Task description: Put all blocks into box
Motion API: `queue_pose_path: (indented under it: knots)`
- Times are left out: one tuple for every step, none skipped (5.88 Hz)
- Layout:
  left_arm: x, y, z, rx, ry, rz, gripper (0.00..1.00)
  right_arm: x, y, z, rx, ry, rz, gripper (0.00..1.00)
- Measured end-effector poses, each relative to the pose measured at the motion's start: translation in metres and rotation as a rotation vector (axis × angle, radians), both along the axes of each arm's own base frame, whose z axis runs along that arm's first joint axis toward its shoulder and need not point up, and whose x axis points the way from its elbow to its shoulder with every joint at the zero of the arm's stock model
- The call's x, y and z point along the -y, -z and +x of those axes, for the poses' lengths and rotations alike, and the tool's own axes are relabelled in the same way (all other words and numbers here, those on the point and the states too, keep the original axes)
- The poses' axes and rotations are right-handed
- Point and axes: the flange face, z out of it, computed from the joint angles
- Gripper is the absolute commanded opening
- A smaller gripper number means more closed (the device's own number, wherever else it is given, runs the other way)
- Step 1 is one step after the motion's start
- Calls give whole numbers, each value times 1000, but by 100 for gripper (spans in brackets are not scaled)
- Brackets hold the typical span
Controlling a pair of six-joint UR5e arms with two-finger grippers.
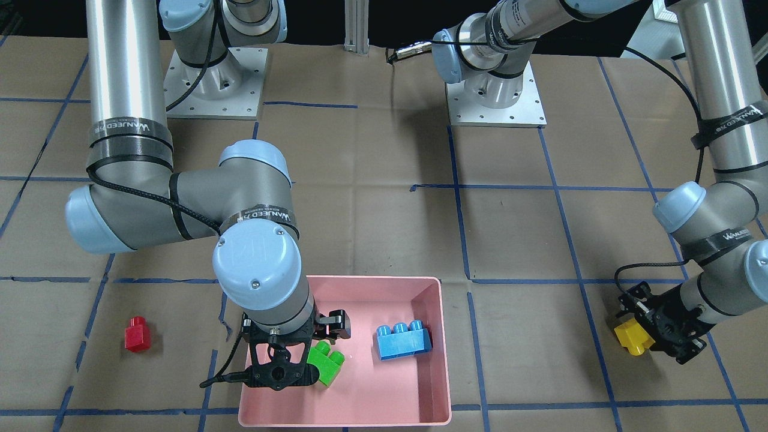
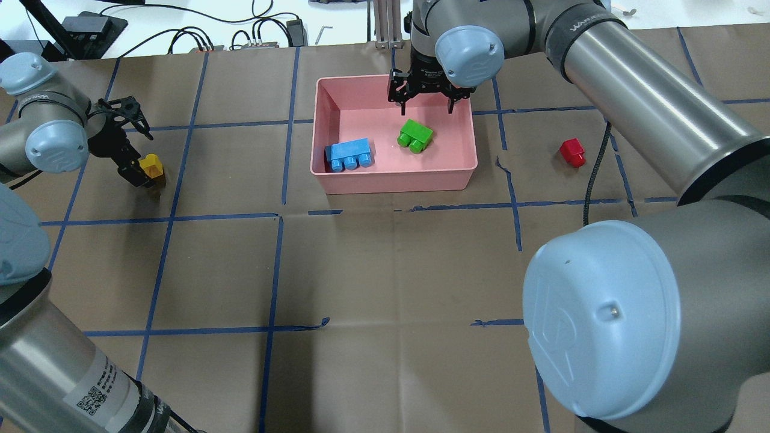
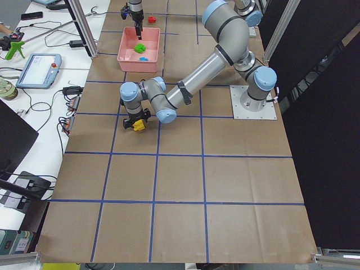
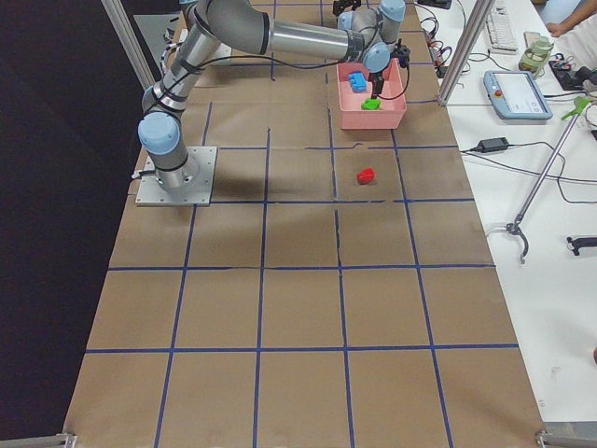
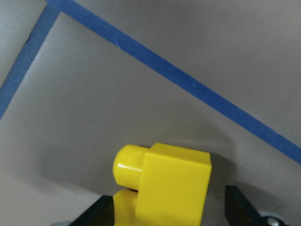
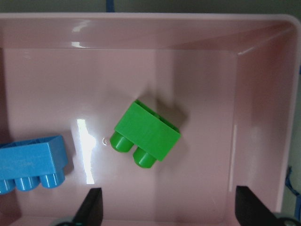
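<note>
Your right claw [image 2: 426,111] hung spread over box [image 2: 394,180], far bench edge; green block [image 2: 415,135], blue block [image 2: 350,155] lay inside. Your left claw [image 5: 169,212] straddled yellow block [image 2: 151,166], left end, unclosed, likely for gripping. Outside: red block [image 2: 572,151].

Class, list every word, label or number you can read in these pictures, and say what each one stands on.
"WANJEED": black band on the right arm; the same word on the left arm's band.
QR label on the left arm: its print is too small to read.
</note>
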Motion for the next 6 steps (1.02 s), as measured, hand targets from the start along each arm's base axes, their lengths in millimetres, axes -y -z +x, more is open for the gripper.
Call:
queue_pose_path:
  knots:
    - [2,-1,1,1,0,-3,89,-8,-30,-21,-4,20,17,99]
    - [3,2,2,1,0,-1,82,-14,-57,-58,-7,27,35,99]
    - [5,6,3,-1,0,2,65,-14,-77,-103,-6,11,39,99]
    - [5,9,3,-1,7,2,44,-12,-86,-146,-5,-11,37,99]
    - [6,9,3,1,15,-1,26,-11,-84,-181,-4,-36,41,99]
    - [6,7,4,4,18,-5,18,-13,-73,-219,1,-55,56,99]
